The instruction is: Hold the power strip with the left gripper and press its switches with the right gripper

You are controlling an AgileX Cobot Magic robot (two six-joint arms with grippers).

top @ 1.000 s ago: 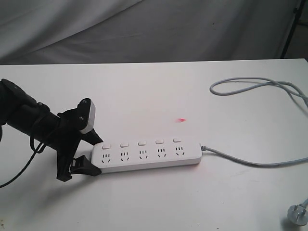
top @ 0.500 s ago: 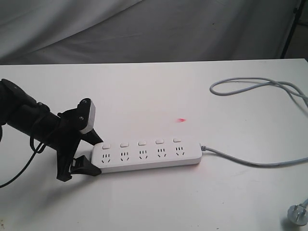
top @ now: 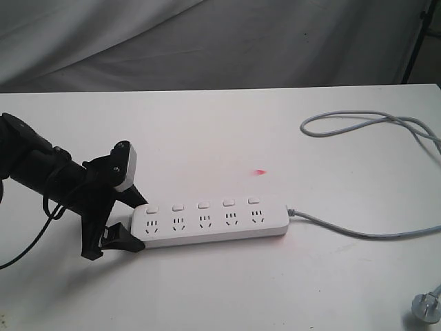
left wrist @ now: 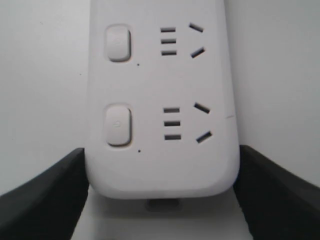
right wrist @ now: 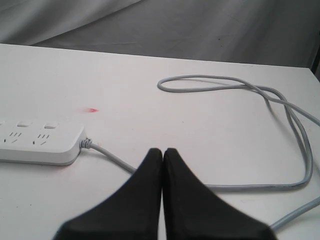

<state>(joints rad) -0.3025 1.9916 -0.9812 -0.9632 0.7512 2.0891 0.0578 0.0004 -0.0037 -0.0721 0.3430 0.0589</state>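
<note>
The white power strip (top: 210,224) lies flat on the white table, its five switches (top: 202,205) in a row above the sockets. My left gripper (top: 136,222) is shut on the strip's left end, one black finger on each long side. In the left wrist view the power strip (left wrist: 160,100) fills the middle, two switches (left wrist: 118,125) showing, with the left gripper (left wrist: 162,155) clamping its rounded end. My right gripper (right wrist: 162,151) is shut and empty, hovering over the cord some way off the power strip's (right wrist: 40,145) cord end. The right arm is out of the exterior view.
The grey cord (top: 358,231) runs right from the strip, loops at the back right (top: 372,124) and ends in a loose plug (top: 427,303). A small red mark (top: 260,172) lies behind the strip. Grey cloth (top: 207,41) hangs behind the table.
</note>
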